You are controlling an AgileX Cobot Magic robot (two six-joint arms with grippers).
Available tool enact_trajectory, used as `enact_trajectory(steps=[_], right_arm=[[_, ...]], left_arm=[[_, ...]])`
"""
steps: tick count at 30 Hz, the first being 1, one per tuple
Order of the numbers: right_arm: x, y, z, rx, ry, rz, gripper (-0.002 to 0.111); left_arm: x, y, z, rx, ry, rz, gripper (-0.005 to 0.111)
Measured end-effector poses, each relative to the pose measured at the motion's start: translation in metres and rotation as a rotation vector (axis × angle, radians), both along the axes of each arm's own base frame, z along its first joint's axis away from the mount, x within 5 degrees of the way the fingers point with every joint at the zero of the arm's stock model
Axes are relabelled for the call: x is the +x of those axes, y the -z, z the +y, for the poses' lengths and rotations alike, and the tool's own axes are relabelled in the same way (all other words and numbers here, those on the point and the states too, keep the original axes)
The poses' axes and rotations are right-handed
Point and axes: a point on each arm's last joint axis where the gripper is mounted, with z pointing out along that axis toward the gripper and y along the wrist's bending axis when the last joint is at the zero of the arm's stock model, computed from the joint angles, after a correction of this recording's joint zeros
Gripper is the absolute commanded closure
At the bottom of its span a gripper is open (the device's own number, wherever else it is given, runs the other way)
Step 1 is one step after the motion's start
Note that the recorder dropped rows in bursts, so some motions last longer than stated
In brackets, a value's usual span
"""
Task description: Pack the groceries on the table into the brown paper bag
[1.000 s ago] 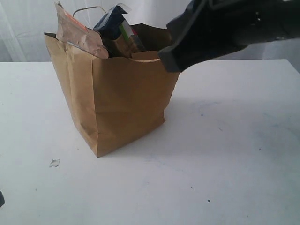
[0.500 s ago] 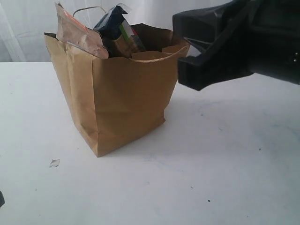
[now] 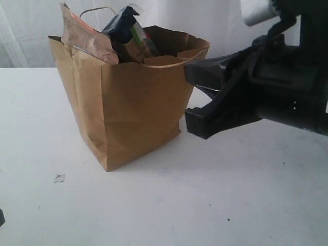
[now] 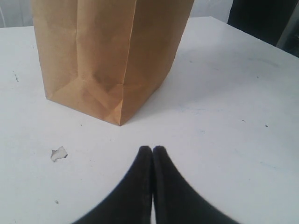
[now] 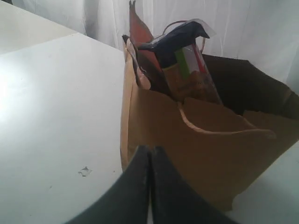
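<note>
The brown paper bag [image 3: 128,102] stands upright on the table [image 3: 246,195]. The brown pouch [image 3: 84,36] and the blue-ended spaghetti pack [image 3: 123,23] stick out of its top; the other groceries are hidden. My right gripper [image 3: 192,120] hangs just beside the bag's right wall, shut and empty. In the right wrist view its fingertips [image 5: 150,149] point at the bag [image 5: 196,158], with the spaghetti pack [image 5: 180,39] above. My left gripper [image 4: 152,148] is shut and empty low over the table, a short way from the bag's bottom corner [image 4: 119,122].
A small white paper scrap [image 3: 59,178] lies on the table in front of the bag's left side; it also shows as a scrap [image 4: 59,153] near my left gripper. White curtains hang behind the table.
My right arm has dropped from beside the bag's rim, now level with the bag's side wall. The bag and its contents have not moved.
</note>
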Motion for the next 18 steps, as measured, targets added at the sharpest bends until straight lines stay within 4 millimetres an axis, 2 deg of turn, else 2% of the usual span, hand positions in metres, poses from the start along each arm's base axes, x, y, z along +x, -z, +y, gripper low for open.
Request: enact_trajectory(steps=[5, 7, 12, 15, 18], right_arm=[[-0.010, -0.003, -0.010, 0.028, 0.000, -0.021, 0.108], [-0.015, 0.011, -0.022, 0.016, 0.030, -0.010, 0.108], [-0.023, 0.068, -0.070, -0.052, 0.226, 0.071, 0.108], [-0.034, 0.084, -0.089, -0.044, 0.306, 0.067, 0.108], [-0.048, 0.092, -0.105, -0.011, 0.377, 0.024, 0.108]], left_arm=[[0.000, 0.000, 0.000, 0.000, 0.000, 0.000, 0.107], [0.000, 0.000, 0.000, 0.000, 0.000, 0.000, 0.107], [0.000, 0.000, 0.000, 0.000, 0.000, 0.000, 0.107], [0.000, 0.000, 0.000, 0.000, 0.000, 0.000, 0.107], [0.000, 0.000, 0.000, 0.000, 0.000, 0.000, 0.107]])
